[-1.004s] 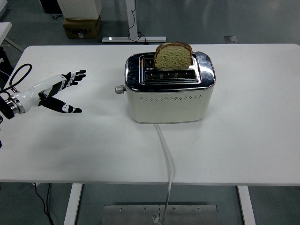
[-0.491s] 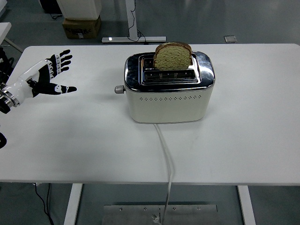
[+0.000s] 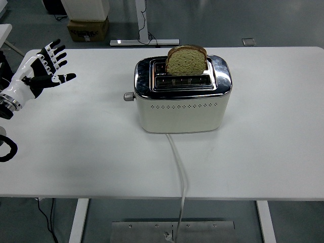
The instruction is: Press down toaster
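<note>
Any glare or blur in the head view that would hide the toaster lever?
Head view: sharp overall, even overhead light, soft shadows. The toaster has bright reflections on its chrome top, but the lever knob on its left end shows clearly. The left hand, fingers spread, is slightly soft at the fingertips.

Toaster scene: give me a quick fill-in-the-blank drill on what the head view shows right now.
1. The bread stands in the toaster's ____ slot.
2. The lever sticks out of the toaster's ____ end.
3. The left robot hand is ____ and holds nothing.
4. The cord runs off the table's ____ edge.

Missing words: far; left; open; near
</note>
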You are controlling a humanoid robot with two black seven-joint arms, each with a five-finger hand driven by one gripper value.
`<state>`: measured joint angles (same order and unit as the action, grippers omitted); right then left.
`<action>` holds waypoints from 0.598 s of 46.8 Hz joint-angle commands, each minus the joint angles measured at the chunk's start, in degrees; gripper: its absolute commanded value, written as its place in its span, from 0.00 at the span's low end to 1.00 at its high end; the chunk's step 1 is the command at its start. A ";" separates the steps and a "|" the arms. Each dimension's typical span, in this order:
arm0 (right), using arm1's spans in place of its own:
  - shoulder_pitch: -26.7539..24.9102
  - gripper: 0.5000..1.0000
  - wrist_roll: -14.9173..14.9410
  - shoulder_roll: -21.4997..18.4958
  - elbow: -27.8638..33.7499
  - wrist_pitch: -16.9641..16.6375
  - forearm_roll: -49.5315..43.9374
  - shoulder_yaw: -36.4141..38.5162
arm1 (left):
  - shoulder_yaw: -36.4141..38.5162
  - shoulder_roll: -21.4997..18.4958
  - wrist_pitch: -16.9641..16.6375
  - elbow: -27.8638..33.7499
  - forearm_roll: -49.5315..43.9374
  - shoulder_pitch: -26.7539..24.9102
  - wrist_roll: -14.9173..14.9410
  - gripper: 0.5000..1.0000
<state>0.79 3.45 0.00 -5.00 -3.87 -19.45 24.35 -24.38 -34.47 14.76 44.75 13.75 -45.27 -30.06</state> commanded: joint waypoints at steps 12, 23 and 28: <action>-0.09 1.00 -0.02 0.00 -0.01 0.00 0.03 0.00 | -0.23 7.66 0.01 -9.32 -10.75 0.01 -0.09 1.00; 0.00 1.00 -0.02 0.00 0.07 0.00 0.03 0.00 | -2.77 10.91 0.09 -14.07 -15.68 0.01 -0.09 1.00; 0.00 1.00 -0.02 0.00 -0.01 0.00 0.03 0.00 | -5.14 13.20 0.09 -16.62 -15.86 0.01 -0.09 1.00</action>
<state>0.79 3.45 0.00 -4.97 -3.87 -19.42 24.32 -28.32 -22.51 14.86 29.45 -2.10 -45.29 -30.16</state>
